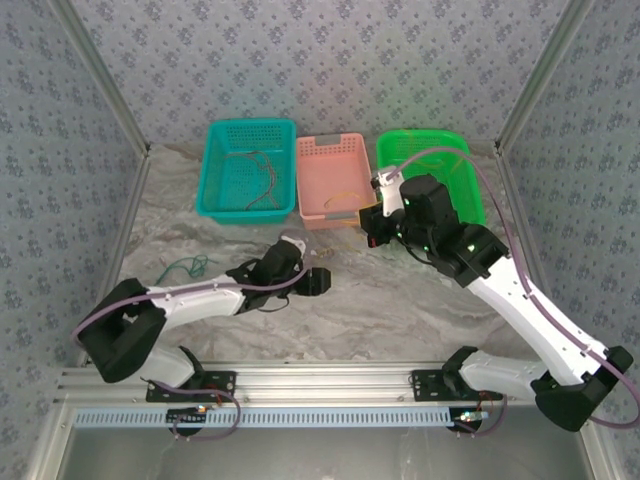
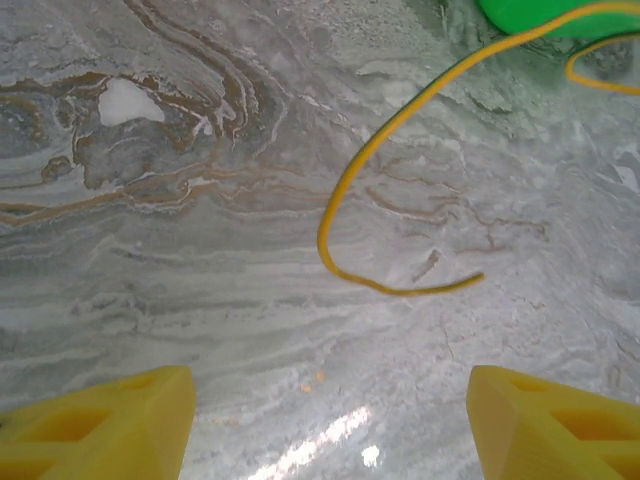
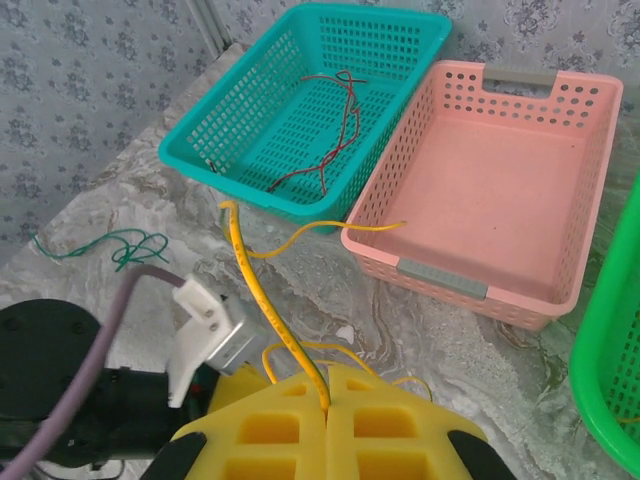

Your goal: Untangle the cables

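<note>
Left wrist: thin, limp, curling yellow cable point(image 2: 321, 240)

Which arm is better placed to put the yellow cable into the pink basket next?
Right, probably. The right end effector is shut on the yellow cable beside the pink basket, whose rim a yellow strand crosses. The left end effector is open above the table, holding nothing.

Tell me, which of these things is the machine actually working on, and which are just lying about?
Part of the job:
- yellow wire, pinched in the right gripper
- green wire, loose on the table
- red and dark wires, in the teal basket
- left gripper, open
- green basket

Probably just standing by:
- teal basket
- pink basket
</note>
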`<state>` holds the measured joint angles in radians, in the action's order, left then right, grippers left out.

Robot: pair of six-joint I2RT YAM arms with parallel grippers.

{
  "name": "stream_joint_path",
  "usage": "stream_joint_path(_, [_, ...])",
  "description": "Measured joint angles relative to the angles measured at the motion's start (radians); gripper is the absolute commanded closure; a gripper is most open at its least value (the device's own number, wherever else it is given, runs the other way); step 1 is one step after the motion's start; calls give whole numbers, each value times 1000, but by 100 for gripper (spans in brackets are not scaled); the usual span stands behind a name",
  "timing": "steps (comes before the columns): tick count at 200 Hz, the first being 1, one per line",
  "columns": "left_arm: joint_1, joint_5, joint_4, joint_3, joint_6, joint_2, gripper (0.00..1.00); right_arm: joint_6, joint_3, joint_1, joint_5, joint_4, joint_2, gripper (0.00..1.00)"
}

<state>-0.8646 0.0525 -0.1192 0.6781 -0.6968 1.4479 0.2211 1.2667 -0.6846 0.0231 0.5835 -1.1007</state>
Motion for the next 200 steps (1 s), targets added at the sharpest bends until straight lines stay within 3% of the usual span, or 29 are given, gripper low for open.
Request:
stream_joint_path(34, [0, -38, -31, 74, 10, 63, 39, 12, 0, 0, 9, 18, 21, 100])
stream_joint_path(72, [0, -96, -63, 98, 13, 99, 100, 26, 0, 1, 15, 20, 34, 100])
stream_joint_path(131, [-15, -107, -65, 75, 8, 95, 100, 39, 0, 81, 19, 3, 67, 100])
stream_joint_path(200, [-151, -86, -4, 56, 21, 78, 100, 96, 59, 357, 119, -141, 48, 100])
